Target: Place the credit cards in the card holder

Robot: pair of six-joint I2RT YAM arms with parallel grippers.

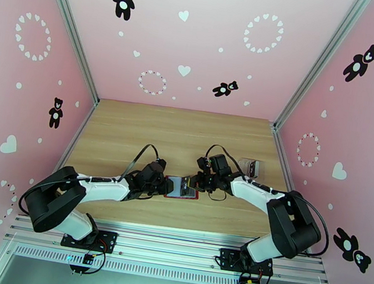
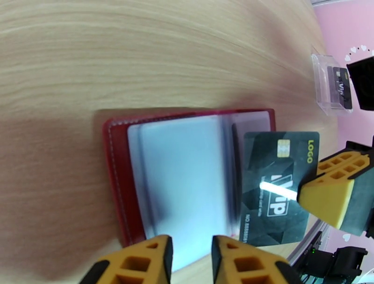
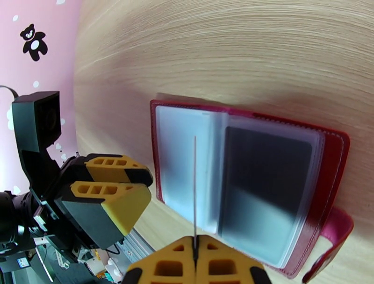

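Note:
The dark red card holder (image 1: 171, 192) lies open on the table, its clear sleeves (image 2: 182, 182) facing up and its snap tab (image 3: 337, 232) at the near right. My right gripper (image 3: 195, 252) is shut on a dark credit card (image 2: 276, 187) printed "VIP" and "LOGO". The card hangs over the holder's right page and appears edge-on (image 3: 194, 187) in the right wrist view. My left gripper (image 2: 191, 257) is at the holder's other end, jaws a narrow gap apart, with a pale sleeve edge reaching between them. One sleeve shows something dark (image 3: 266, 177) inside.
A clear plastic case (image 2: 329, 84) with another dark card (image 2: 342, 88) in it stands at the right of the table (image 1: 132, 131), behind my right arm (image 1: 258, 192). Pink walls close in the table on three sides.

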